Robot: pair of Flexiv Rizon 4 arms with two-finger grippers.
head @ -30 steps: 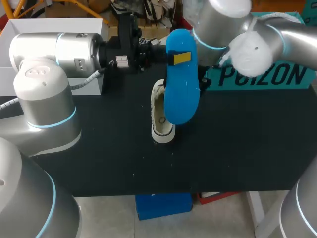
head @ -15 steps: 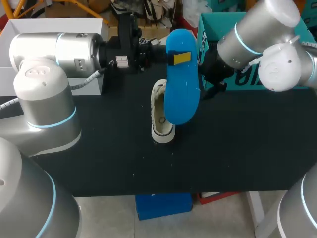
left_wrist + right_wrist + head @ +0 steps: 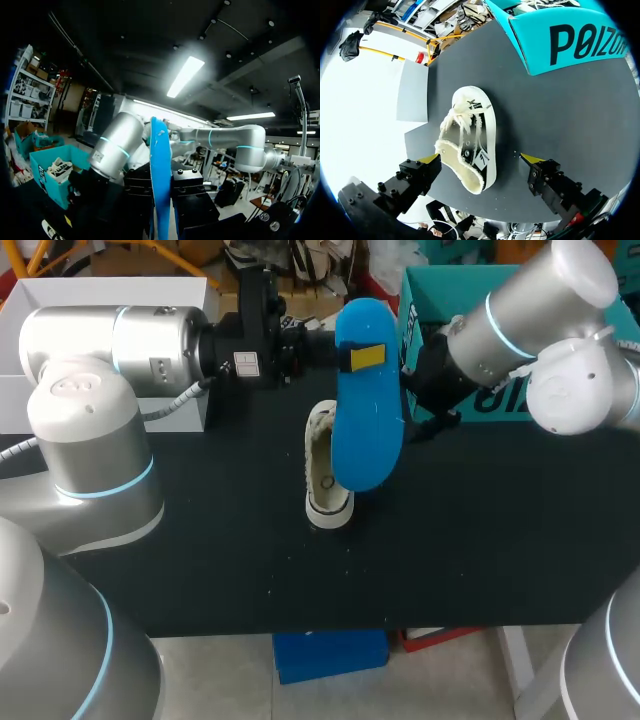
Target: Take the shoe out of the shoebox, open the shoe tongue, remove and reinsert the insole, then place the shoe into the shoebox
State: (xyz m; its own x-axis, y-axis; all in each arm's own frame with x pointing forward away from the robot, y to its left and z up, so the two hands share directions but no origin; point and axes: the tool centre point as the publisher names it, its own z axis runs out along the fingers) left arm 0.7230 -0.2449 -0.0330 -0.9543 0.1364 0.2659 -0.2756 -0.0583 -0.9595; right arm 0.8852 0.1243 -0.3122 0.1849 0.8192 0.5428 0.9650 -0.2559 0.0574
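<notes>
Head view, from the near edge of the black table (image 3: pixel 200 540) outward: the white shoe (image 3: pixel 328 470) stands on its sole about mid-table, heel toward the near side and toe pointing away, its mouth open upward. Just above and partly in front of it hangs the blue insole (image 3: pixel 365 410), held upright in the air with a yellow patch near its upper end; its lower end overlaps the shoe's right side in this view, and I cannot tell whether the two touch. The left gripper (image 3: pixel 322 348) comes in from the left and is clamped on the insole's upper part; the left wrist view shows the insole edge-on, running straight up between that gripper's two black finger blocks. The right gripper (image 3: pixel 480 159) sits to the right of the insole, close to it and apart from it, with its fingers spread wide and nothing in their grip. In the right wrist view the shoe lies below that gripper, between the lines of its two yellow tips, neither tip touching it. Farther back on the right is the teal shoebox (image 3: pixel 580 45), open at the top, beyond the shoe's toe. A white box (image 3: pixel 110 290) sits at the far left corner.
</notes>
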